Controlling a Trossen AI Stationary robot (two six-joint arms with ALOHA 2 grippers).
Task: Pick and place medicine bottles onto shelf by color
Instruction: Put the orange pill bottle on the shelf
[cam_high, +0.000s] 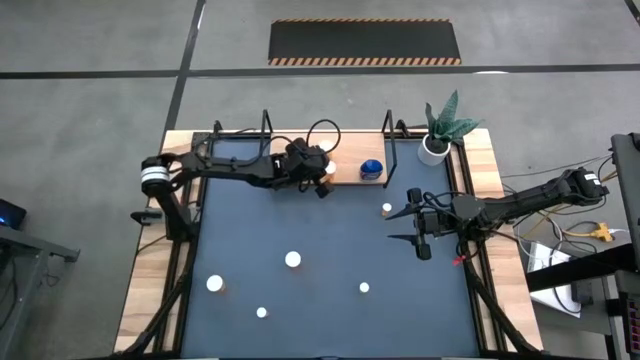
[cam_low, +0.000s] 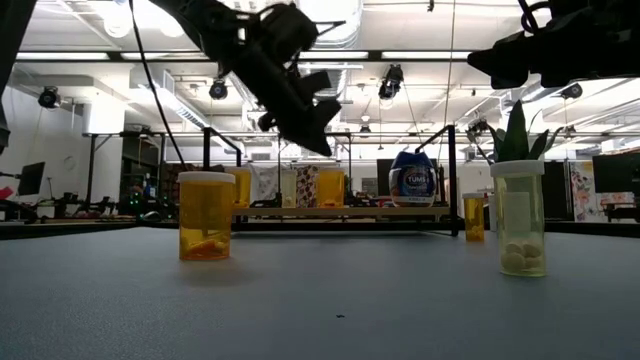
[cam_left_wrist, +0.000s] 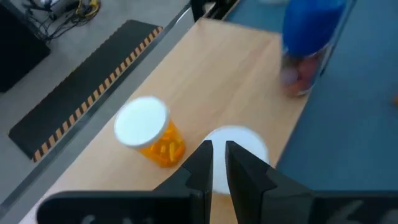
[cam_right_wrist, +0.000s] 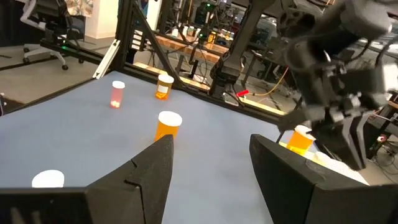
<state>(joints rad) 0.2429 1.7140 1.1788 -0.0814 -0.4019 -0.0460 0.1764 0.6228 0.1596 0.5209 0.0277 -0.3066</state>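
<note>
The shelf (cam_high: 350, 176) is a light-wood board at the mat's far edge. On it stand the blue bottle (cam_high: 371, 169) and orange bottles with white caps (cam_left_wrist: 144, 127), (cam_left_wrist: 239, 140). My left gripper (cam_high: 318, 176) hovers above the shelf (cam_left_wrist: 242, 74), over a white cap; its fingers (cam_left_wrist: 219, 152) are shut but for a narrow slit and hold nothing. It shows raised in the low view (cam_low: 305, 115). Several more bottles stand upright on the dark-blue mat (cam_high: 293, 259), (cam_high: 214, 284), (cam_high: 386, 209). My right gripper (cam_high: 415, 228) is open above the mat's right side (cam_right_wrist: 211, 155).
A potted plant (cam_high: 438, 130) stands at the shelf's right end. Black wire frames (cam_high: 392, 150) rise at the shelf's ends. In the low view a wide orange bottle (cam_low: 206, 215) and a pale bottle (cam_low: 522, 215) stand near the camera. Bare mat lies between the scattered bottles.
</note>
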